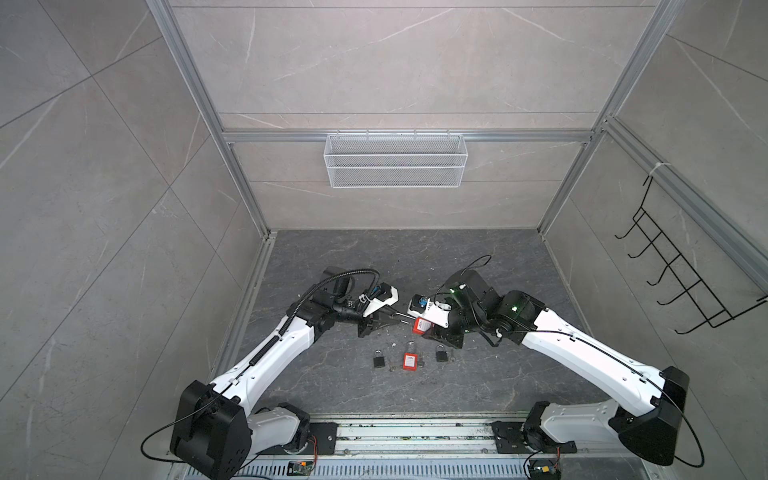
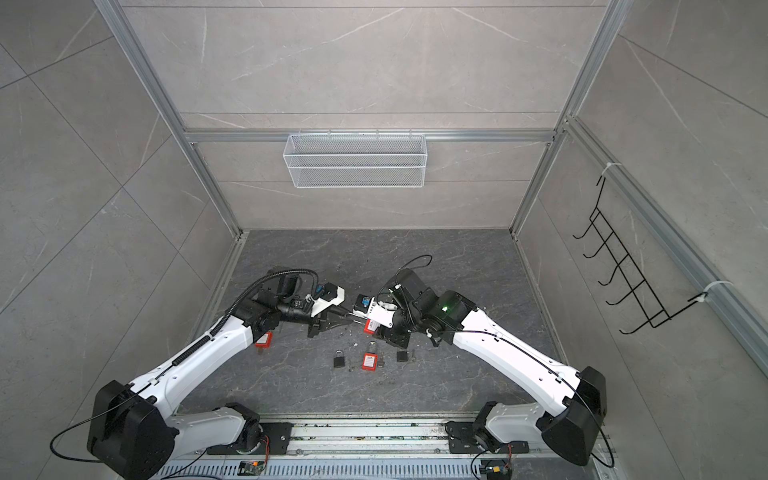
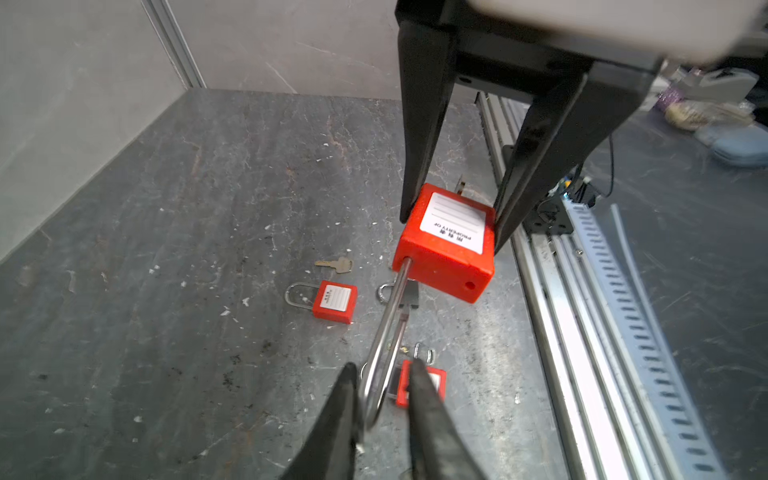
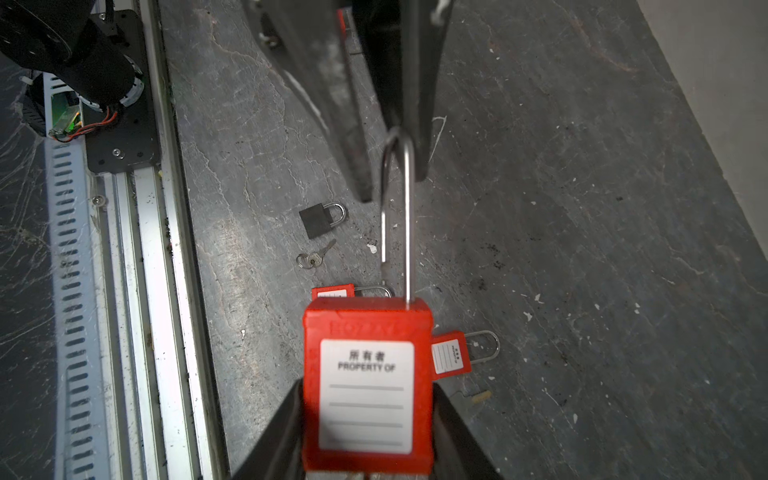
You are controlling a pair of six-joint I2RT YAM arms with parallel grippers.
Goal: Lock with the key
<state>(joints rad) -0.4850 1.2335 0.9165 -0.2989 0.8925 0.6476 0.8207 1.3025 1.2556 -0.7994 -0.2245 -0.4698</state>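
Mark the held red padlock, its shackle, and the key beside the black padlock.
Red padlock (image 4: 365, 386): right wrist view, on the white label of its body.
Shackle (image 4: 409, 228): right wrist view, on the straight leg entering the body.
Key (image 4: 314, 261): right wrist view, on its head, at the ring.

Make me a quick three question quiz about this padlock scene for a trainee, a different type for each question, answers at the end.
1. True or false: the shackle of the held red padlock is locked into its body.
2. Which one holds that padlock's body? A) left gripper B) right gripper C) neither
3. Fill in: the left gripper's fingers flank the shackle's ____.

Key: 1 false, one leg hangs free of the body; 2 B; 3 bend.
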